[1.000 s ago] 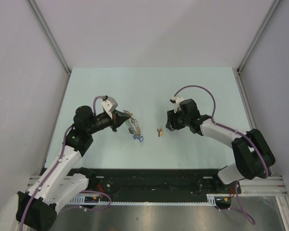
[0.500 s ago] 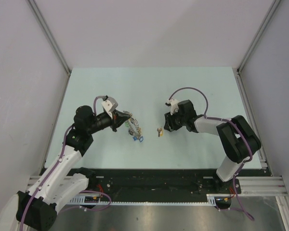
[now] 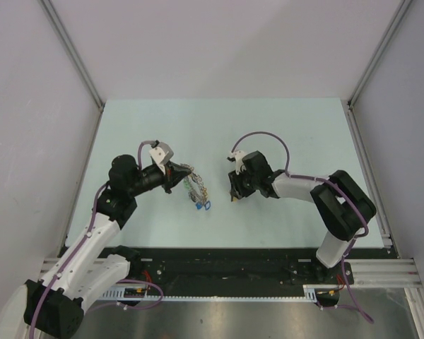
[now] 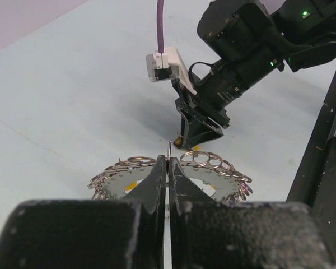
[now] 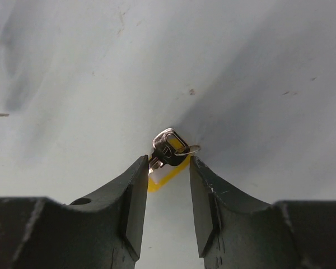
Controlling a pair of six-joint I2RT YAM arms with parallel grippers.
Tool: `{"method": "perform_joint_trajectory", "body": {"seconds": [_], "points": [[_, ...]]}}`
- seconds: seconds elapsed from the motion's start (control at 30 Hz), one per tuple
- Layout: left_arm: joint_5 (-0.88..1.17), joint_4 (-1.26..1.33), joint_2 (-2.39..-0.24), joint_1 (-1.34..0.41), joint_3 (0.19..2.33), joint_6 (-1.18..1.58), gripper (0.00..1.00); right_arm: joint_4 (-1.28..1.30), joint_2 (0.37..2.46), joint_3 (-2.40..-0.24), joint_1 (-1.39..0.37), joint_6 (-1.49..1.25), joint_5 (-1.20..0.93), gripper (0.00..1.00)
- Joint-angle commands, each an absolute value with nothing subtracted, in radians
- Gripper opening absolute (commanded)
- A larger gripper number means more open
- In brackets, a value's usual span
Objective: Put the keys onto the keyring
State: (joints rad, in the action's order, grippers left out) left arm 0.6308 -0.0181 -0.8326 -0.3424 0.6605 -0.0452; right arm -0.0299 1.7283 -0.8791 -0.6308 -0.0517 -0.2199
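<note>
This is a robotics lab test cell. A bare mint-green table (image 3: 304, 127) spreads under the left pincer (image 3: 184, 178) and the right pincer (image 3: 234, 191). Beyond them and to either side rise blank pale panels (image 3: 219, 49) framed by aluminium posts (image 3: 72, 53). At the near edge run a slotted metal rail (image 3: 389, 272), a black base plate (image 3: 219, 263) and purple cables (image 4: 160, 22).

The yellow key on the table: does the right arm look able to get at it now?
Probably yes. The right pincer hangs open, and the yellow key lies at the mouth of the gap, a finger on each side, with nothing in the way.
</note>
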Motion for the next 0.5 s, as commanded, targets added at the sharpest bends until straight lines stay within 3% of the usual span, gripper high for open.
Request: {"method": "perform_joint_trajectory", "body": {"seconds": [0.0,0.13,0.27,0.47], "points": [[0.638,0.029,-0.821,-0.331,0.704,-0.064,0.01,0.114,1.71,-0.877,-0.709,-0.184,-0.199,0.39],[0.635,0.029,-0.821,-0.328,0.704,-0.063,0.0,0.074,1.706,-0.877,-0.755,-0.31,-0.198,0.31],[0.637,0.031,-0.818,-0.327,0.704,-0.064,0.0,-0.023,1.707,-0.877,-0.801,-0.374,-0.227,0.29],[0.63,0.031,-0.808,-0.327,0.701,-0.067,0.0,-0.043,1.636,-0.877,-0.804,-0.192,-0.235,0.31]]}}
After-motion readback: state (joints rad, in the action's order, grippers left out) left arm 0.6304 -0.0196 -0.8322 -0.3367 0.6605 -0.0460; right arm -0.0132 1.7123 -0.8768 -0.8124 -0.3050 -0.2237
